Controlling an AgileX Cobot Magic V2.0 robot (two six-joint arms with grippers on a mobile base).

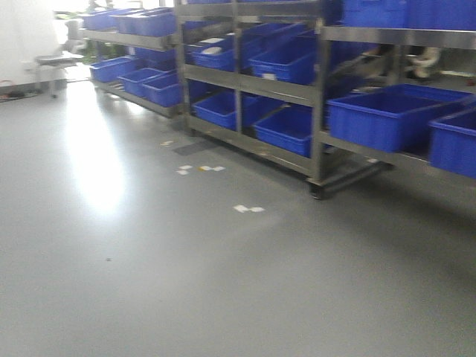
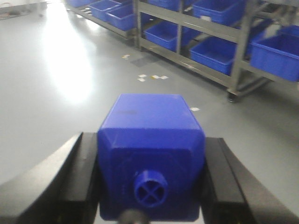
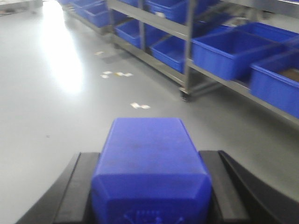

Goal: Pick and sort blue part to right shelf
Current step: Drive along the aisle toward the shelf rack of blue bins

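Right up close, at the bottom of the left wrist view, we see the left gripper. Its black jaws are pressed tight on both sides of a blue part. The blue part is a boxy block. A round knob with a cross on it sticks out of the side that faces us.

At the bottom of the right wrist view, the right gripper has its jaws squeezed on a second blue part, which is boxy too.

Under both lies a shiny grey floor. A bit further out, near the middle of the front view, small white scraps lie on the floor.

Far back, along the top and right of the frame, we see metal shelves that hold many blue bins. It is a bit blurry there.
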